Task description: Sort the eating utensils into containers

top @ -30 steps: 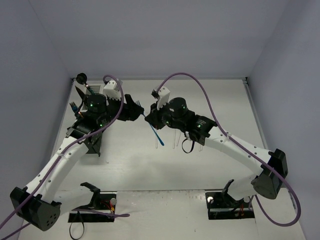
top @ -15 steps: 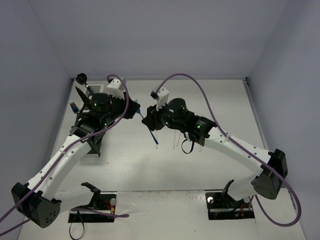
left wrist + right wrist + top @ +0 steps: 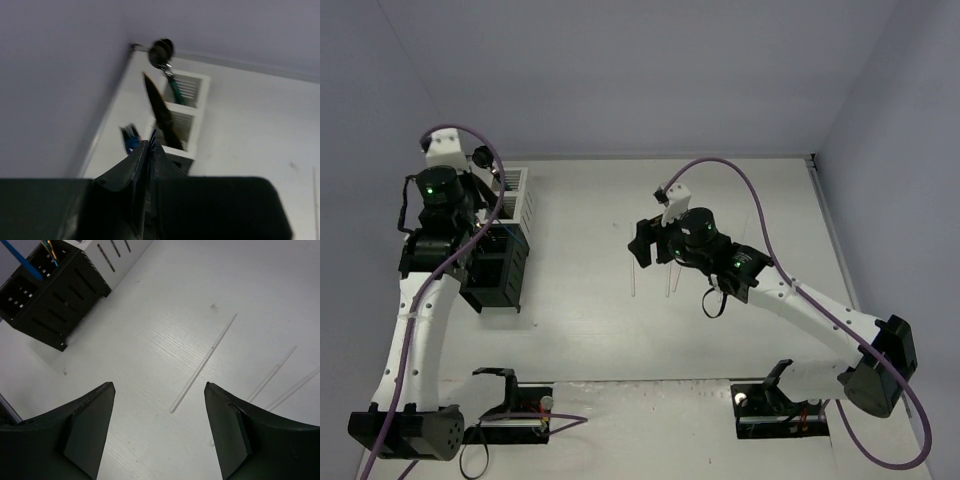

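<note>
Roughly, sorting looks well along: 4 chopsticks (image 3: 202,365) lie loose on the table (image 3: 150,300), near my right gripper (image 3: 157,390), whose jaws stand wide and empty. Several utensils stand in the caddies (image 3: 498,285), among them a black knife (image 3: 161,112). My left gripper (image 3: 151,144) is closed above them. A bluish sliver shows at its tips, but blur hides whether it is held.
</note>
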Controlling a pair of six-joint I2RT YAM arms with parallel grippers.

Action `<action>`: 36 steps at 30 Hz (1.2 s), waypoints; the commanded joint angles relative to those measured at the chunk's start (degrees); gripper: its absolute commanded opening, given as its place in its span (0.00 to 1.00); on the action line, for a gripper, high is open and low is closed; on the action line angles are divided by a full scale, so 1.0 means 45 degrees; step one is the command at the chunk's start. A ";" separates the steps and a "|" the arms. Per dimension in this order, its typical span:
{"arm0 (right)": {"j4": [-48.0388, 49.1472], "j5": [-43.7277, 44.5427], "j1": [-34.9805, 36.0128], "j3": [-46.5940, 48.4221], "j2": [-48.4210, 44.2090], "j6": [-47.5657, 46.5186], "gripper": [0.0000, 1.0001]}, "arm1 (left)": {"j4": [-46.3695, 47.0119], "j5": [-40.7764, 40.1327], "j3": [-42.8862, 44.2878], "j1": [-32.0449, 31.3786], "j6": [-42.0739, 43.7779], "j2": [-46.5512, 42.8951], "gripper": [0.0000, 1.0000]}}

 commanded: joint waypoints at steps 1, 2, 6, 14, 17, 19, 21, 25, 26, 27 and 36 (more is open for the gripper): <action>0.0620 0.0299 -0.0463 -0.0391 -0.0647 0.0367 0.69 | 0.0565 -0.1203 0.1336 0.1626 0.0916 0.0718 0.00; 0.0573 0.0251 -0.0529 -0.0498 -0.0702 0.0383 0.70 | 0.0637 -0.1294 0.1434 0.1808 0.0989 0.1001 0.00; 0.0333 -0.0003 -0.0828 -0.0936 -0.0972 0.0435 0.70 | 0.1055 -0.1772 0.1556 0.2117 0.1082 0.1838 0.00; -0.0035 -0.0004 -0.1194 -0.1628 -0.1640 0.0560 0.70 | 0.3495 -0.1771 -0.0425 0.2337 0.0390 0.2417 0.00; -0.0163 0.0717 -0.1263 -0.1915 -0.1868 0.0806 0.70 | 0.3636 -0.1711 -0.0805 0.2322 0.0133 0.2622 0.03; -0.0445 0.1776 -0.1332 -0.2032 -0.1949 0.1102 0.70 | 0.3505 -0.1577 -0.0838 0.2322 -0.0002 0.2764 0.06; -0.0892 0.3017 -0.1594 -0.2090 -0.1899 0.1338 0.70 | 0.3395 -0.1448 -0.0859 0.2325 -0.0220 0.2790 0.08; -0.1381 0.3877 -0.2371 -0.2252 -0.1791 0.2052 0.69 | 0.2757 -0.0941 -0.0785 0.2322 -0.0649 0.2661 0.21; -0.1572 0.3941 -0.2579 -0.2313 -0.1764 0.2220 0.69 | 0.2569 -0.0781 -0.0756 0.2322 -0.0756 0.2547 0.26; -0.1657 0.3977 -0.2849 -0.2360 -0.1741 0.2362 0.70 | 0.2415 -0.0639 -0.0744 0.2322 -0.0851 0.2405 0.30; -0.2797 0.3242 -0.6463 -0.2326 -0.0460 0.2895 0.66 | -0.0324 0.2719 -0.0274 0.1698 -0.2478 0.1346 0.61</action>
